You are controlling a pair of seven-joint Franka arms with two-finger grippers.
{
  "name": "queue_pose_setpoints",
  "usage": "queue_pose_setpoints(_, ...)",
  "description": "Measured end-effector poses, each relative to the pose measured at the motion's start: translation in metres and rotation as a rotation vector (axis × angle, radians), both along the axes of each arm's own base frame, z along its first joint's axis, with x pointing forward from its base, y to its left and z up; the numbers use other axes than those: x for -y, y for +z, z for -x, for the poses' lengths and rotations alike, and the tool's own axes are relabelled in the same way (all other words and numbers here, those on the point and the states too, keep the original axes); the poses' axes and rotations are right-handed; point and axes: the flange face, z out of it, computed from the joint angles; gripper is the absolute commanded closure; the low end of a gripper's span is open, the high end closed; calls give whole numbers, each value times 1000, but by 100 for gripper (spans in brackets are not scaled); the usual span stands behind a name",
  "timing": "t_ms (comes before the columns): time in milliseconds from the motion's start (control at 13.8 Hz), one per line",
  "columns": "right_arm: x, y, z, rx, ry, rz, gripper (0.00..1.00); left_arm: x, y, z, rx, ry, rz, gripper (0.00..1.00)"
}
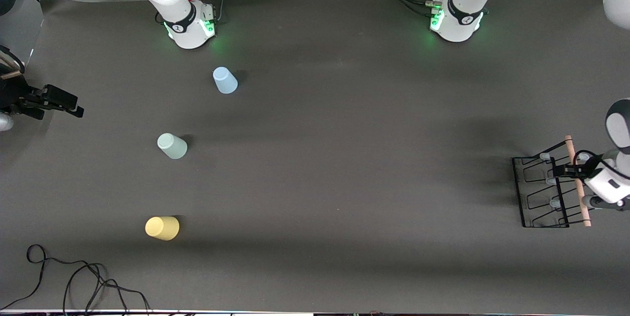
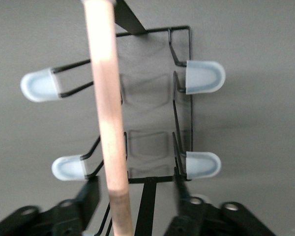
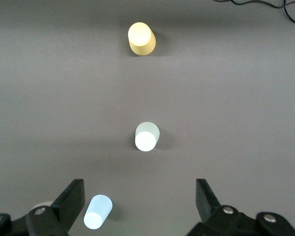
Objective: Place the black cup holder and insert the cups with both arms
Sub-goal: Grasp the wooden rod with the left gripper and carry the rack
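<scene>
The black cup holder [image 1: 520,193] stands on the table at the left arm's end, its wooden rod handle [image 1: 582,203] on top. My left gripper [image 1: 573,171] is open around the rod [image 2: 108,113], its fingers on either side and not touching it. Pale blue peg tips [image 2: 204,76] show below. The light blue cup [image 1: 225,80], pale green cup [image 1: 172,146] and yellow cup [image 1: 162,228] sit apart toward the right arm's end. My right gripper [image 3: 139,183] is open and empty, high over the table by the light blue cup [image 3: 97,212]. It is at the left edge of the front view.
My right gripper [image 1: 47,102] juts in at the table's edge at the right arm's end. A loose black cable [image 1: 74,276] lies near the front edge there. The two green-lit bases [image 1: 192,28] [image 1: 455,23] stand along the top.
</scene>
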Motion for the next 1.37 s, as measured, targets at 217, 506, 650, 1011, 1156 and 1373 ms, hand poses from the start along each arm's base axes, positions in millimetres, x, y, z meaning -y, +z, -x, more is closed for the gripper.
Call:
queue_pose_setpoints(217, 0, 0, 0, 0, 0, 0, 0, -10, 7, -1, 11, -17, 0, 100)
queue_pose_setpoints(506, 0, 0, 0, 0, -1, 0, 0, -4, 22, -8, 19, -32, 3, 100)
queue_pose_setpoints(650, 1, 0, 0, -1, -1, 0, 0, 6, 44, -10, -17, -37, 11, 100)
queue_pose_setpoints(1011, 1, 0, 0, -1, -2, 0, 0, 78, 100, -12, 17, 63, 82, 100)
queue_pose_setpoints(1156, 1, 0, 0, -1, -2, 0, 0, 125, 103, -7, 14, 92, 82, 100)
queue_pose_setpoints(1373, 2, 0, 0, -2, -3, 0, 0, 212, 94, 3, -11, 126, 67, 100)
